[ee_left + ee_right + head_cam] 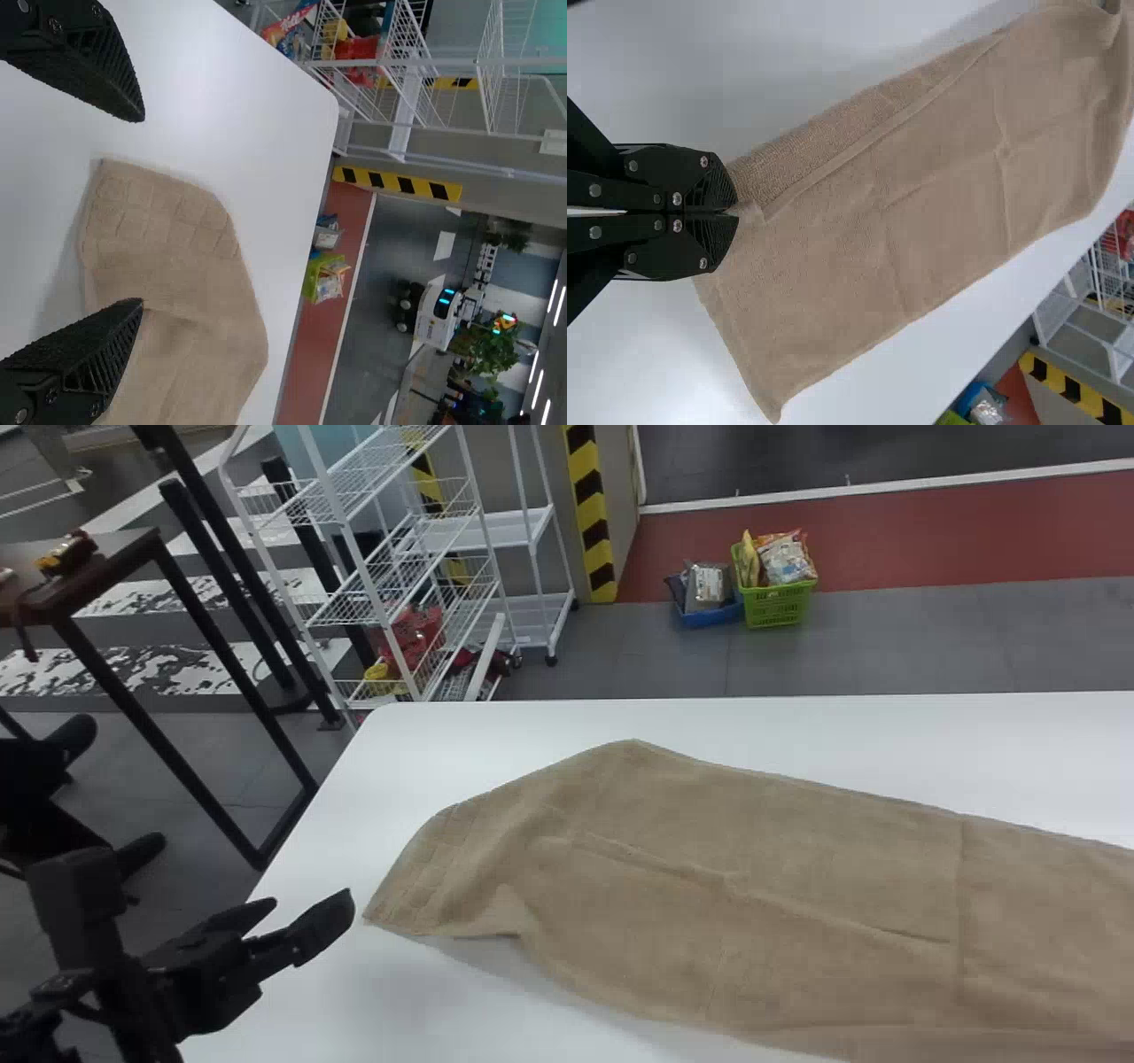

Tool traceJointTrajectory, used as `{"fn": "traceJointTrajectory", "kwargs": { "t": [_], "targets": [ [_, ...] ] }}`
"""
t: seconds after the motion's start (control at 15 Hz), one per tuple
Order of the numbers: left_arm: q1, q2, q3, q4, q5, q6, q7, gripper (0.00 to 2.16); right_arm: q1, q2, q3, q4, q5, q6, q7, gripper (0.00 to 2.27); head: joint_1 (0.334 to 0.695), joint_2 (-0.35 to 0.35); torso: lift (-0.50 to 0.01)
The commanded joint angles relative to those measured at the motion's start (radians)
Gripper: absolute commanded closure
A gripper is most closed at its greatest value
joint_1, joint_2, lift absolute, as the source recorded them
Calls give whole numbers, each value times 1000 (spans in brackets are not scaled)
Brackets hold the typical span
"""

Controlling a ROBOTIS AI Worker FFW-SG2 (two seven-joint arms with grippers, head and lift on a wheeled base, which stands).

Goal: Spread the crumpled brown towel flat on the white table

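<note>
The brown towel lies across the white table, with creases along its middle and a bent-over flap at its left end. My left gripper is beside that end, apart from the cloth. In the left wrist view my left gripper is open with nothing held, over the table near the towel's end. In the right wrist view my right gripper is shut on an edge of the towel, where a strip of the cloth is folded over.
Beyond the table's far edge stand white wire shelves, a green basket and a blue bin on the floor. A dark-framed table is off to the left.
</note>
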Motion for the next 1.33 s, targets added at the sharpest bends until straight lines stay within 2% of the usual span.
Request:
{"fn": "traceJointTrajectory", "kwargs": {
  "t": [0.0,0.47,0.53,0.73,0.8,0.93,1.07,1.2,1.27],
  "targets": [
    [3,-3,-15,0,-4,0,0,76,73,4,-73,5,-15,-78,13,1227,695,255,-123],
    [15,-3,-29,-6,-8,0,-8,76,138,3,-280,84,-69,-262,13,1231,695,157,-123],
    [17,-3,-35,-10,-16,3,-11,80,132,3,-306,109,-84,-284,13,1231,695,116,-123],
    [23,-3,-78,-22,-40,18,-37,87,126,15,-320,123,-109,-287,13,1224,695,58,-123],
    [31,-3,-98,-23,-50,18,-42,87,121,24,-320,123,-109,-290,13,1102,695,41,-123],
    [45,-3,-141,-22,-71,31,-54,87,70,67,-323,138,-102,-290,13,107,695,4,-123],
    [63,-3,-165,-22,-77,31,-60,87,37,90,-367,143,-127,-271,13,22,695,-23,-123],
    [64,-3,-168,-14,-77,25,-69,90,-17,104,-449,175,-250,-179,13,49,695,-52,-123],
    [64,-3,-182,-11,-90,21,-68,90,-60,133,-459,200,-280,-87,13,73,695,-70,-123]
  ]
}}
